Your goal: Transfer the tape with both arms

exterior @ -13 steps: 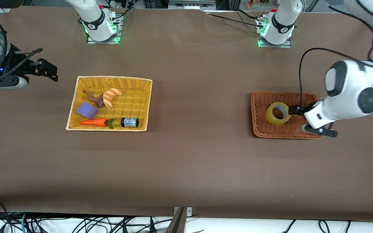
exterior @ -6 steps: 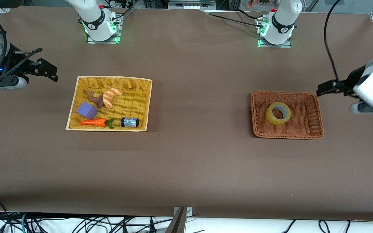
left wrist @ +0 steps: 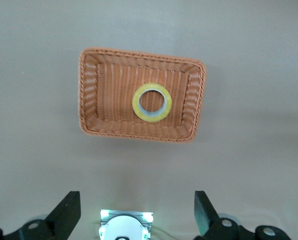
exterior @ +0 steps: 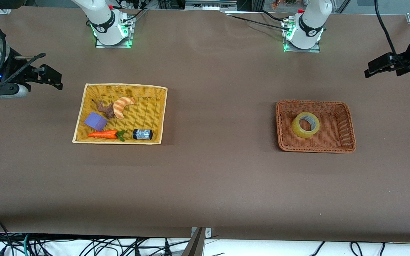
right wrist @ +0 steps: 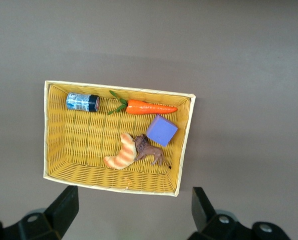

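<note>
The left gripper [exterior: 368, 69] hangs empty with its black fingers [left wrist: 68, 212] spread wide, up over bare table at the left arm's end, well apart from the brown wicker basket [exterior: 347, 122]. A second ago it was above that basket; half a second ago it had risen away from the basket, and now it is higher and farther out toward the table's edge. The tape [exterior: 305, 124] — a translucent yellowish ring with a wide round hole — lies flat on the basket's ribbed woven floor, nearer the end wall that faces the table's middle, where it lay before. The right gripper [exterior: 56, 79] waits, unchanged, fingers [right wrist: 63, 207] likewise parted and holding nothing, over the table at the right arm's end just beside the yellow wicker basket [exterior: 157, 113]. In that shallow rectangular basket lie a striped croissant [exterior: 122, 105] touching a brown animal figure [exterior: 104, 109], a purple block [exterior: 95, 121], an orange carrot [exterior: 103, 134] with green leaves, and a small black-capped bottle [exterior: 142, 134] on its side. Between the two baskets the brown matte table [exterior: 219, 177] is open — as is the broad strip nearest the front camera.
</note>
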Controlling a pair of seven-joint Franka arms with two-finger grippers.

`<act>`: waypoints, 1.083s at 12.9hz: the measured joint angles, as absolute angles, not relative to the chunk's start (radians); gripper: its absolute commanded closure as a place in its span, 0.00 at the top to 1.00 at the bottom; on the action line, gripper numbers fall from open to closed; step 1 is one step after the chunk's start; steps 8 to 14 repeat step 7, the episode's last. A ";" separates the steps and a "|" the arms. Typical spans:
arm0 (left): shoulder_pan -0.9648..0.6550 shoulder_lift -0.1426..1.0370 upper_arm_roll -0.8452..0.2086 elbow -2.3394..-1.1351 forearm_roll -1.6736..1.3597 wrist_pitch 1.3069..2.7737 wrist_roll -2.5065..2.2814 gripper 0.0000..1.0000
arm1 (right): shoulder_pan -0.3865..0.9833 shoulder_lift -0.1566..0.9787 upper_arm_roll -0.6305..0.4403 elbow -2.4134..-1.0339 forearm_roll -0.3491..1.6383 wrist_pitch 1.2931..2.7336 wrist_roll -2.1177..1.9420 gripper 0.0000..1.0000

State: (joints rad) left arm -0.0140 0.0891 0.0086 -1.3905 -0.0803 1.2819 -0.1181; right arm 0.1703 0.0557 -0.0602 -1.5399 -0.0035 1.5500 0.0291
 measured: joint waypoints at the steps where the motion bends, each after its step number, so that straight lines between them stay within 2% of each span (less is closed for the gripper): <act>1: -0.013 0.096 0.009 -1.398 -0.087 1.283 -0.118 1.00 | 0.170 0.056 -0.062 -1.540 -0.004 1.550 0.029 1.00; 14: -0.001 0.109 0.011 -1.399 -0.088 1.286 -0.118 1.00 | 0.170 0.056 -0.062 -1.540 -0.004 1.550 0.029 1.00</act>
